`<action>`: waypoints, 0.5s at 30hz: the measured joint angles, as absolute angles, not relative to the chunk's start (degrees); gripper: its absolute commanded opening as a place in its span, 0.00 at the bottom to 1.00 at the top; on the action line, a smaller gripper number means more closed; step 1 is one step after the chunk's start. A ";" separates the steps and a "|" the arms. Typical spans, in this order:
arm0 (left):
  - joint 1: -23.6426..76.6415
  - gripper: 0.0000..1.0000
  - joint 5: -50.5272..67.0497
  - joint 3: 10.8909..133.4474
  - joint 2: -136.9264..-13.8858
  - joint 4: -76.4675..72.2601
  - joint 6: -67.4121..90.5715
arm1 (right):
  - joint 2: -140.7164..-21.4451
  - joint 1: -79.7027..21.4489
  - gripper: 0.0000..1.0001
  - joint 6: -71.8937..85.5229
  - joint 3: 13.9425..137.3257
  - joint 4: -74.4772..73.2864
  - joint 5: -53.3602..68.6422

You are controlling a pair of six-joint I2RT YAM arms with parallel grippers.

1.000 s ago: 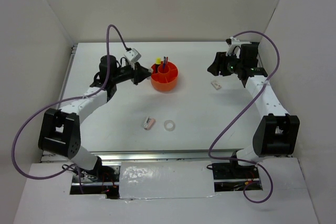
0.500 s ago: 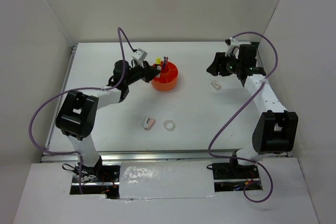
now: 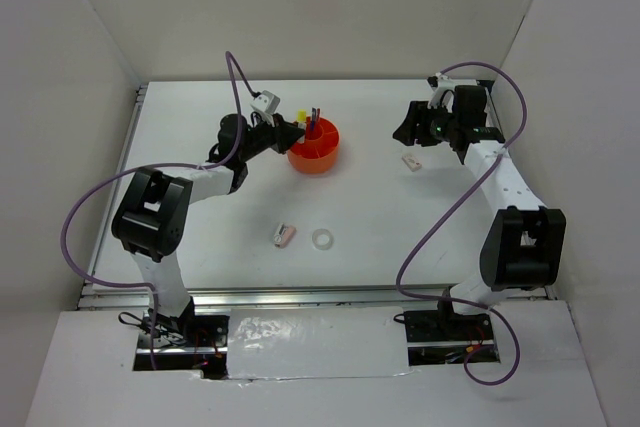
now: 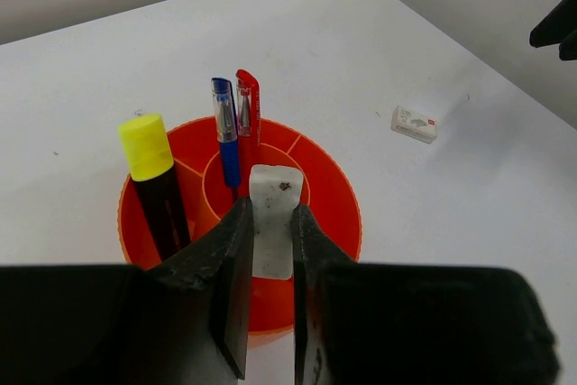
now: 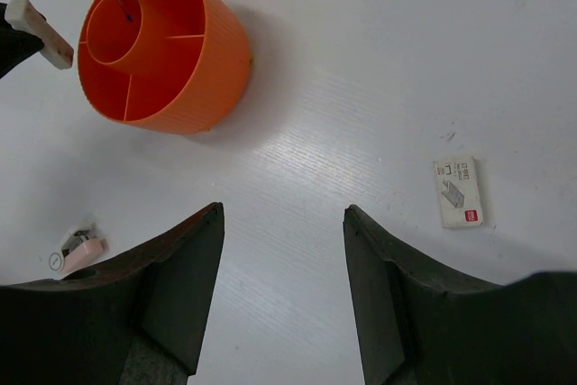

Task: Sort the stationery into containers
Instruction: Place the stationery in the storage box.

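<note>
The left gripper (image 4: 270, 214) pinches a white eraser block (image 4: 275, 188) upright over the orange organizer (image 4: 341, 209), perhaps just clear of its rim. A blue pen (image 4: 225, 123) and a red pen (image 4: 248, 101) stand in the central cup (image 4: 215, 190) (a yellow-capped marker (image 4: 149, 152) occupies an outer compartment). A second eraser (image 4: 415, 123) lies well apart on the table (image 4: 451, 232).

A white bench (image 3: 380, 217) sits inside a plain white enclosure, closed by a back wall (image 3: 320, 7), a left panel (image 3: 60, 97) and a right panel (image 3: 590, 97). The light is soft and even. What seems a metal rail (image 3: 320, 297) edges the near side, then a white board (image 3: 100, 367) patched with shiny tape (image 3: 320, 332).
</note>
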State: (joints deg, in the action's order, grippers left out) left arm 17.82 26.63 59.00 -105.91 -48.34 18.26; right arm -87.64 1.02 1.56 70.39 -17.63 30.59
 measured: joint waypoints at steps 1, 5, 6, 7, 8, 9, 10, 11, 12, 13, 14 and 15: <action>17.82 0.28 26.63 59.00 -105.91 -48.47 18.24 | -87.64 1.02 0.62 1.56 70.39 -17.63 30.59; 17.82 0.34 26.68 59.00 -105.89 -48.47 18.15 | -87.66 1.02 0.63 1.56 70.41 -17.63 30.59; 17.82 0.35 26.68 59.00 -105.91 -48.49 18.13 | -87.68 1.02 0.63 1.56 70.41 -17.63 30.59; 17.82 0.35 26.70 59.00 -105.91 -48.47 18.13 | -87.72 1.02 0.63 1.58 70.41 -17.63 30.59; 17.82 0.35 26.70 59.00 -105.89 -48.47 18.13 | -87.79 1.04 0.63 1.56 70.41 -17.63 30.59; 17.82 0.37 26.74 59.00 -105.91 -48.47 18.11 | -87.90 1.02 0.63 1.56 70.41 -17.63 30.61; 17.85 0.39 26.79 58.98 -105.91 -48.49 18.06 | -88.01 1.02 0.63 1.58 70.41 -17.63 30.61; 17.87 0.40 26.79 59.00 -105.91 -48.49 18.04 | -88.12 1.02 0.63 1.56 70.41 -17.63 30.59; 17.91 0.44 26.81 58.98 -105.95 -48.49 18.02 | -88.27 1.02 0.62 1.58 70.43 -17.63 30.61; 17.98 0.45 26.81 58.98 -106.02 -48.51 18.00 | -88.36 1.02 0.63 1.56 70.43 -17.65 30.61; 18.09 0.46 26.81 58.98 -106.13 -48.53 18.02 | -88.44 1.02 0.62 1.56 70.43 -17.65 30.61; 18.17 0.49 26.83 59.00 -106.30 -48.60 18.02 | -88.49 1.02 0.63 1.56 70.43 -17.65 30.61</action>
